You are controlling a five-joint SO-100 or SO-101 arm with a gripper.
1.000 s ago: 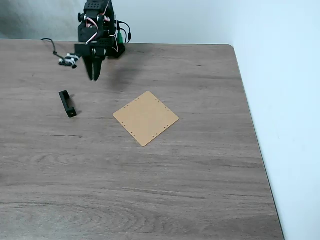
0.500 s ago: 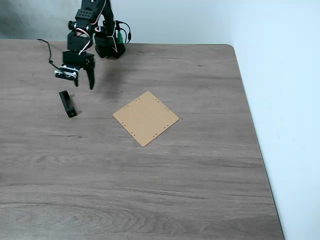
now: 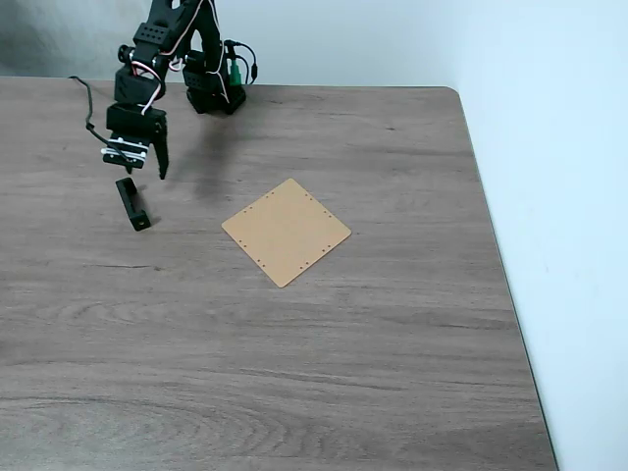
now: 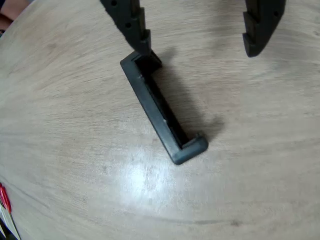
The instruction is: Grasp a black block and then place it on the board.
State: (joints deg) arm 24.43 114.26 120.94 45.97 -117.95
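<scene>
The black block (image 3: 132,204) lies flat on the wood table at the left, a short bar with raised ends. My gripper (image 3: 145,169) hangs just above its far end, open and holding nothing. In the wrist view the block (image 4: 160,112) runs diagonally below my gripper (image 4: 198,50). One fingertip (image 4: 144,46) is over the bar's upper end; the other finger (image 4: 257,35) is well off to the right. The board (image 3: 286,232), a thin tan square with small edge holes, lies corner-on near the table's middle, to the right of the block and apart from it.
The arm's base (image 3: 211,93) stands at the table's back edge, with a black cable (image 3: 86,98) trailing to its left. The table (image 3: 343,373) ends at the right against a white surface (image 3: 569,196). Bare wood stretches in front of block and board.
The gripper has swung left and down from near the base until it hangs over the block's far end. Block and board have not moved.
</scene>
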